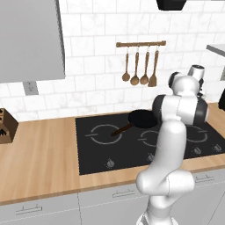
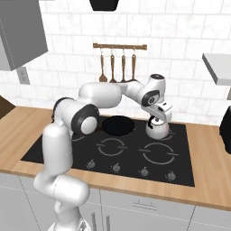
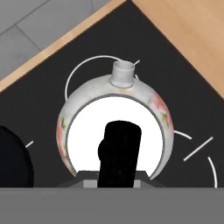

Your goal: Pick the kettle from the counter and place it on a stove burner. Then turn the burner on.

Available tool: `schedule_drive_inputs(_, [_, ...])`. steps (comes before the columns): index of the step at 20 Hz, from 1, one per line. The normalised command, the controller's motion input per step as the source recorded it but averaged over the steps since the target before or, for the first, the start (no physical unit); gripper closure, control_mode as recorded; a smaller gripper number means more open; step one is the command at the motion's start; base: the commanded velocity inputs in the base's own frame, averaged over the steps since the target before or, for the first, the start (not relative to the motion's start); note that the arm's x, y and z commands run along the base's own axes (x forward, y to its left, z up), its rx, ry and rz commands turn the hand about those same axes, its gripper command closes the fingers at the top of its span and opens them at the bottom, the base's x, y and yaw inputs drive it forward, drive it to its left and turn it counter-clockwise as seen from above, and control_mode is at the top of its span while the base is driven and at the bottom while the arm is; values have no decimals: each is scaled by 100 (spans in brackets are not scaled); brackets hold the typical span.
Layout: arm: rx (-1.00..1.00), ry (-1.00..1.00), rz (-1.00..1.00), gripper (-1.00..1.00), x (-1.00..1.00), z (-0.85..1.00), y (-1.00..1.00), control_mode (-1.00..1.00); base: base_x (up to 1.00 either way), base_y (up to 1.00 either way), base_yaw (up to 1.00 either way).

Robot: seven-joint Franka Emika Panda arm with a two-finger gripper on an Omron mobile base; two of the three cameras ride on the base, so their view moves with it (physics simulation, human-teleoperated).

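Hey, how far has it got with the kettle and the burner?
Done: the kettle is off the counter and over the back right stove burner on the black cooktop. In hand: the gripper sits at the kettle's black handle; whether the fingers are closed on it can't be told. Left: letting go, moving clear, and turning the burner on at a front knob.

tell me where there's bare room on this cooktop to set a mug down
The front burner rings are bare, bordered by the knob row in front. The counter left of the cooktop is open up to the knife block. The back is crowded: frying pan, kettle, gripper over it.
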Motion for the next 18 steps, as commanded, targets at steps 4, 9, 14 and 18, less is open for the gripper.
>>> schedule_drive_inputs(4, [0, 0, 0, 100, 27, -21, 0, -100, 0, 0, 0])
schedule_drive_inputs(9, [0, 0, 0, 100, 41, -1, -3, -100, 0, 0, 0])
schedule_drive_inputs(14, [0, 0, 0, 100, 26, 0, -5, -100, 0, 0, 0])
schedule_drive_inputs(18, [0, 0, 0, 100, 0, -9, -12, -100, 0, 0, 0])
